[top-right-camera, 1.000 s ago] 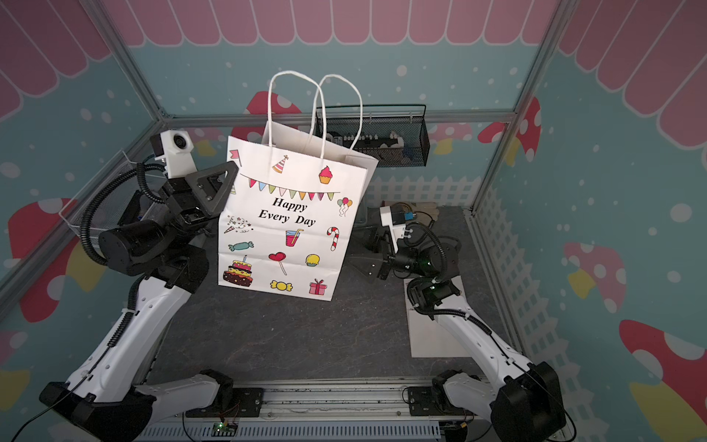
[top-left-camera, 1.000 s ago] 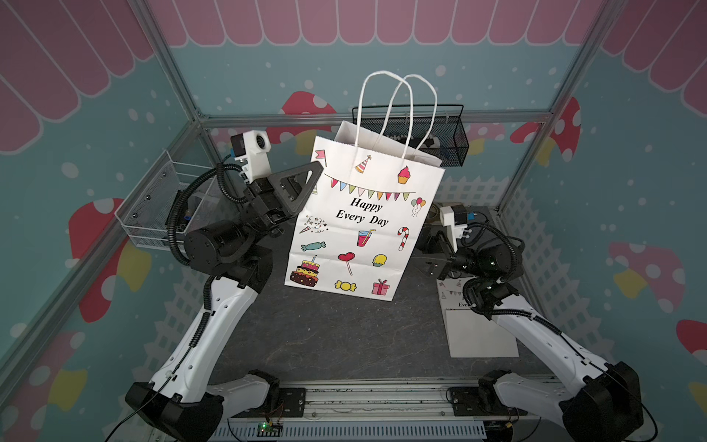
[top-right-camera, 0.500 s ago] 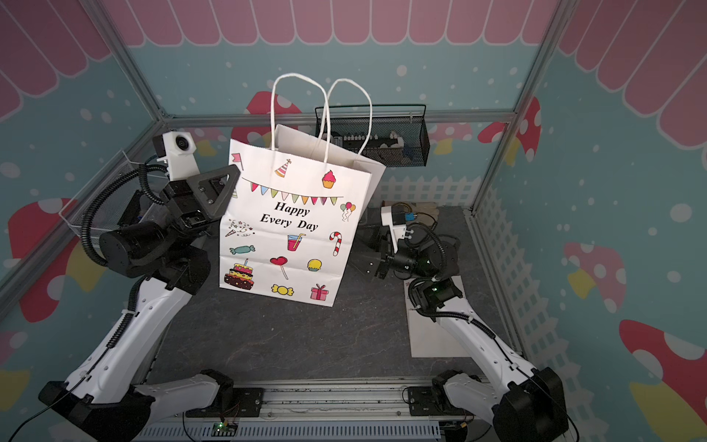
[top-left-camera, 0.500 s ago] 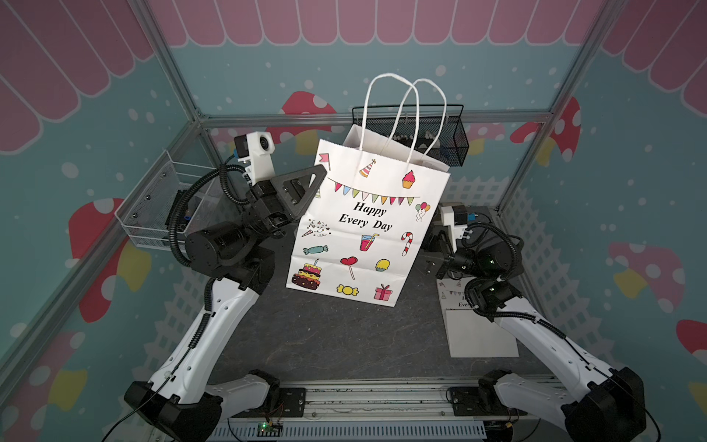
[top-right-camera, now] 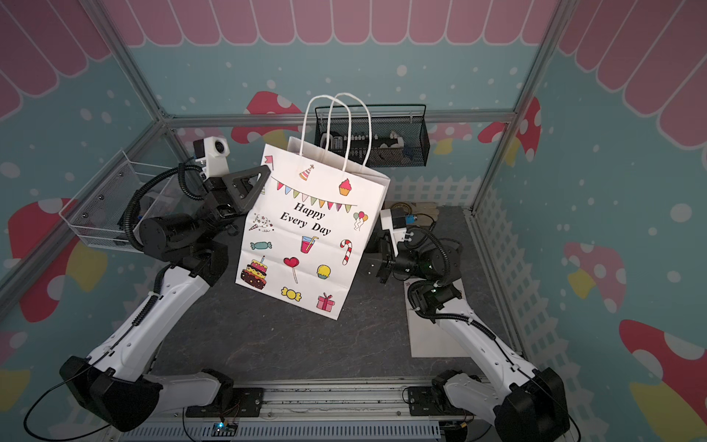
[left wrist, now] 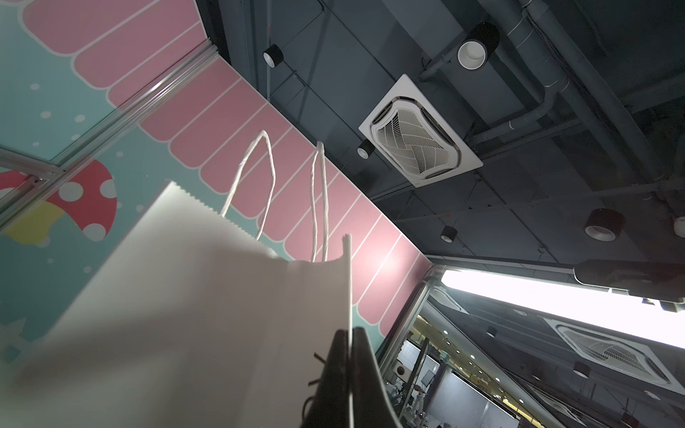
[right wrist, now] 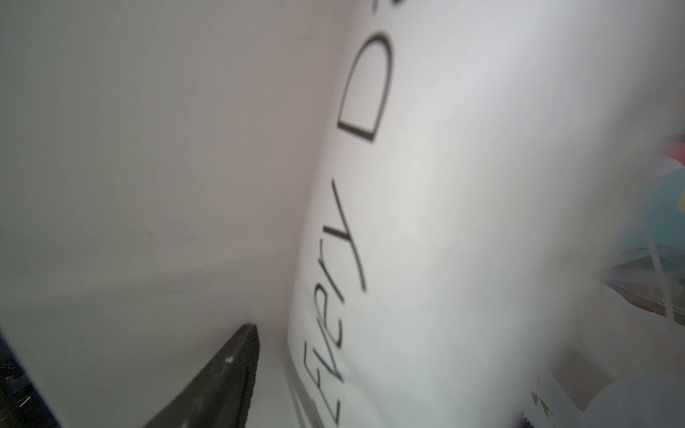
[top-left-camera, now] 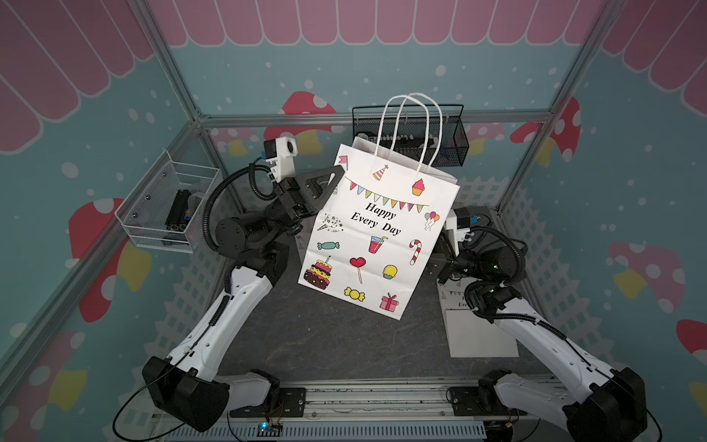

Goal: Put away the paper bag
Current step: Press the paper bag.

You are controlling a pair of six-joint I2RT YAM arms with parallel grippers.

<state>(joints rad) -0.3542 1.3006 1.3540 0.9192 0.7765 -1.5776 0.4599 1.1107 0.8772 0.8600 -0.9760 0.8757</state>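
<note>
Teal mushroom-print walls enclose a dark tabletop [top-left-camera: 325,344]. At the left hangs one white wire basket [top-left-camera: 160,214]. Next, the left gripper [top-left-camera: 337,172] pinches the top edge of the one paper bag [top-left-camera: 375,237], held tilted above the table. The left wrist view shows that pinch. The bag's two handles [left wrist: 320,148] cross one black basket [top-left-camera: 455,141]. The bag hangs lower than a second ago. The right gripper [top-right-camera: 377,264] sits behind the bag; it is spread, though I cannot tell whether it is closing. One flat paper [top-left-camera: 482,336] lies below.

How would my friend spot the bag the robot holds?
Look over the dark table, between the arms. The paper bag hangs there, its edge pinched by the left gripper. Unlike the flat bag under the right arm, it is lifted, handles up.
</note>
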